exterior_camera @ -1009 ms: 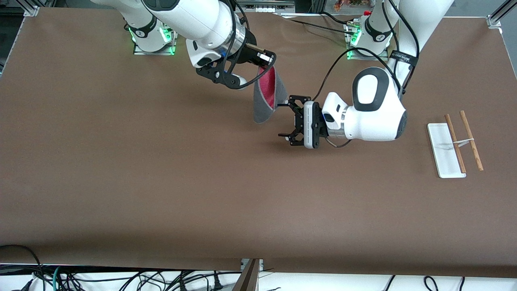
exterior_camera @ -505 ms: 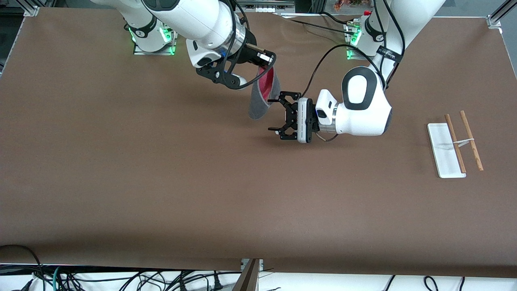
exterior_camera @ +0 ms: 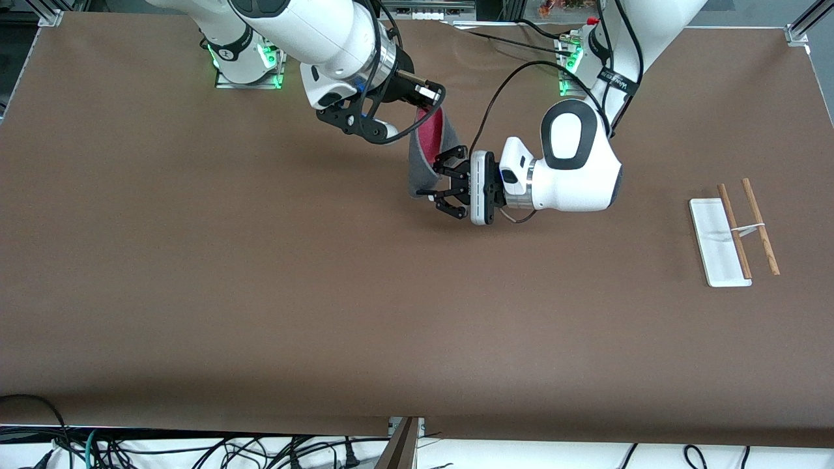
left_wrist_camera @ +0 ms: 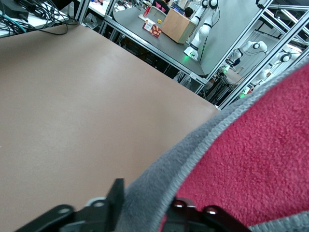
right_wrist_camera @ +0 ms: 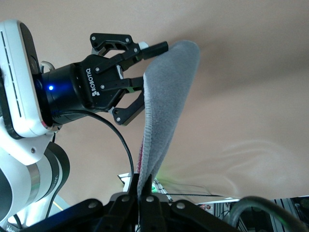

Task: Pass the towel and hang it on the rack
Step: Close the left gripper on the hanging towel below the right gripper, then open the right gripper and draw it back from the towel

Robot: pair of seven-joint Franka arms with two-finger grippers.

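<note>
The towel (exterior_camera: 430, 140), pink-red on one face and grey on the other, hangs over the table from my right gripper (exterior_camera: 427, 107), which is shut on its top edge. The right wrist view shows the cloth (right_wrist_camera: 166, 96) pinched in that gripper (right_wrist_camera: 143, 193). My left gripper (exterior_camera: 433, 177) is open, with its fingers on either side of the towel's lower hanging part. The left wrist view shows the cloth (left_wrist_camera: 251, 159) between those jaws (left_wrist_camera: 147, 210). The left gripper also shows in the right wrist view (right_wrist_camera: 145, 79). The rack (exterior_camera: 749, 225) stands at the left arm's end of the table.
The rack's white base plate (exterior_camera: 713, 244) lies beside its two wooden rods. Bare brown table (exterior_camera: 260, 293) spreads below both grippers. Cables (exterior_camera: 495, 111) trail from the left arm's wrist.
My left gripper has moved toward the right arm's end, from beside the towel to straddling its lower part. The right gripper has stayed still, but the towel's hanging part has shifted a little.
</note>
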